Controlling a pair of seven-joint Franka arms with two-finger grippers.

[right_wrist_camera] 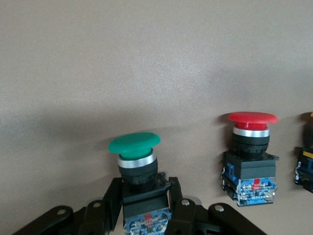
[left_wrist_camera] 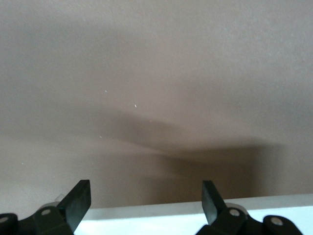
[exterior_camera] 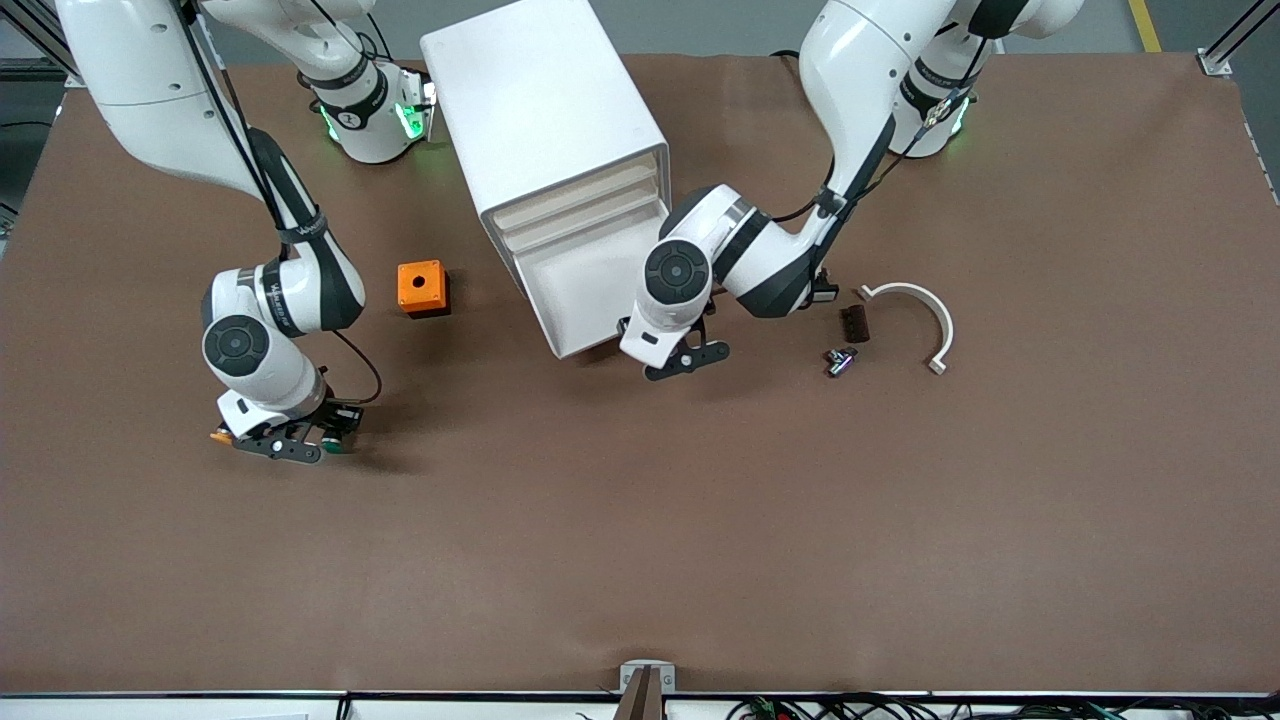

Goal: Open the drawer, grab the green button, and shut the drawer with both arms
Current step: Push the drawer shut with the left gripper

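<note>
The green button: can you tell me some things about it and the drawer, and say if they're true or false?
1. The right end effector is shut on the green button. True.
2. A red button stands beside the green one. True.
3. The drawer is pushed shut. False: it sticks out of the cabinet.
4. The left end effector holds something. False: it is open and empty, at the drawer's front.
5. The orange box sits inside the drawer. False: it is on the table.

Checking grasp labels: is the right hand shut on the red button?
No. In the right wrist view the right hand grips the green button, while the red button stands free beside it.
</note>
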